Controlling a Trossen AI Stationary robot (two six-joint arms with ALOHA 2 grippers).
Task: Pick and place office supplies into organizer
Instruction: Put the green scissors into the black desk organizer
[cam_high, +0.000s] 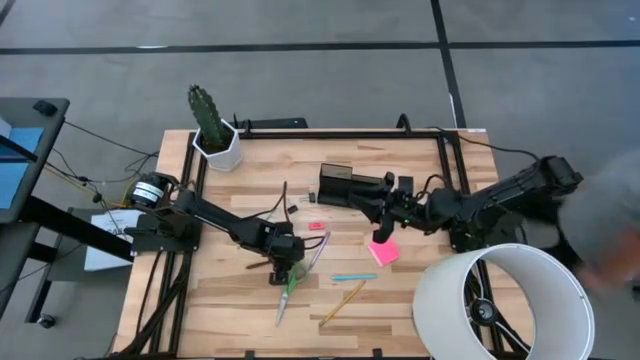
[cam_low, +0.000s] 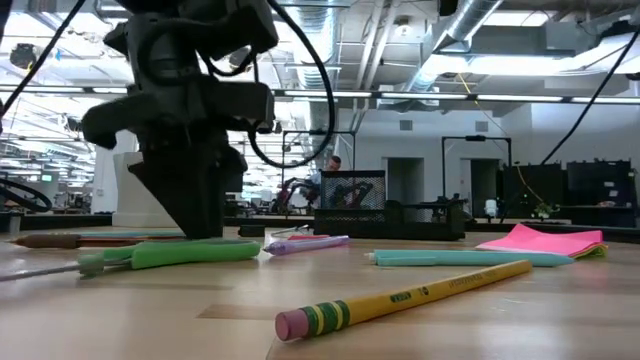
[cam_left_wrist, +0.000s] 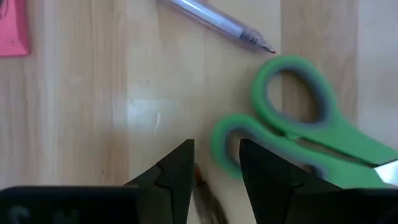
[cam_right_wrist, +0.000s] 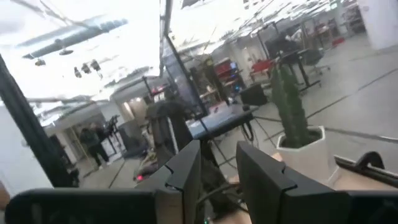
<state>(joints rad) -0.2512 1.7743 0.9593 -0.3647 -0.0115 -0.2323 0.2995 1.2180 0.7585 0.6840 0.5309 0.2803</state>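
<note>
The green-handled scissors (cam_high: 288, 290) (cam_left_wrist: 292, 124) lie flat on the wooden table. My left gripper (cam_high: 283, 268) (cam_left_wrist: 216, 162) points down over their handle end, open by a narrow gap. Its fingertips stand on either side of the rim of one handle loop (cam_left_wrist: 224, 146), with a dark pencil (cam_left_wrist: 205, 193) under them. A purple pen (cam_left_wrist: 211, 18), a teal pen (cam_high: 353, 277), a yellow pencil (cam_high: 343, 301), a pink sticky-note pad (cam_high: 384, 252) and a pink eraser (cam_high: 316, 226) lie around. My right gripper (cam_high: 372, 205) (cam_right_wrist: 219, 162) hovers by the black organizer (cam_high: 340, 185), open, nothing visible between its fingers. My left gripper comes from above, pointing down at the scissors' handle end. One finger (cam_left_wrist: 261, 168) overlaps the rim of the handle loop in the left wrist view. Whether it touches the loop, I cannot tell. The scissors lie flat on the table.
A cactus in a white pot (cam_high: 212, 125) stands at the far left corner. A large white lampshade (cam_high: 500, 300) fills the near right corner. The table's near edge lies just beyond the yellow pencil (cam_low: 400, 297). A blurred person shows at the right edge (cam_high: 615, 215).
</note>
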